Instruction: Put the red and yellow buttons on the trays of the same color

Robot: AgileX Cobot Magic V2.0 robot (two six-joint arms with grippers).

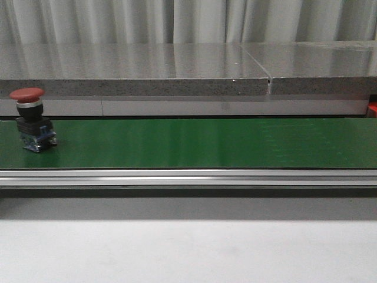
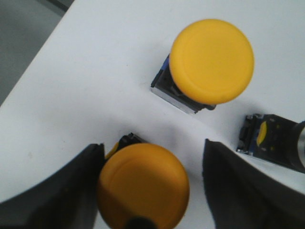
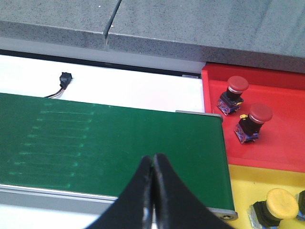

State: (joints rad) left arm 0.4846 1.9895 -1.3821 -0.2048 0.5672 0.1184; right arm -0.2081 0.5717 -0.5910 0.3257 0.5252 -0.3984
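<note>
Where the green conveyor belt (image 1: 194,141) runs across your front view, one red button (image 1: 32,119) stands upright near its far left end, red cap on top, black body and bluish base resting on the belt. Neither arm shows in that view.

In your left wrist view, the left gripper (image 2: 150,191) is spread wide over a white surface (image 2: 86,81). A yellow button (image 2: 143,186) sits between its dark fingers (image 2: 57,191), closer to one finger than the other; you cannot tell whether that finger touches the cap. A second yellow button (image 2: 211,61) stands upright just beyond it on the same white surface. A third switch body (image 2: 271,138) lies on its side near the other finger, black with a yellow mark; its cap is cut off by the frame.

In your right wrist view, the right gripper (image 3: 153,186) has its fingertips pressed together, holding nothing, hanging above the belt near its end. Beside that end you see the red tray (image 3: 286,157) with two red buttons (image 3: 233,93) (image 3: 255,121) standing in it, apart from each other. Next to the red tray lies the yellow tray (image 3: 248,186), holding a yellow-capped button (image 3: 279,205) at the frame's edge. A small black connector (image 3: 63,78) with wires lies on the white strip behind the belt.
</note>
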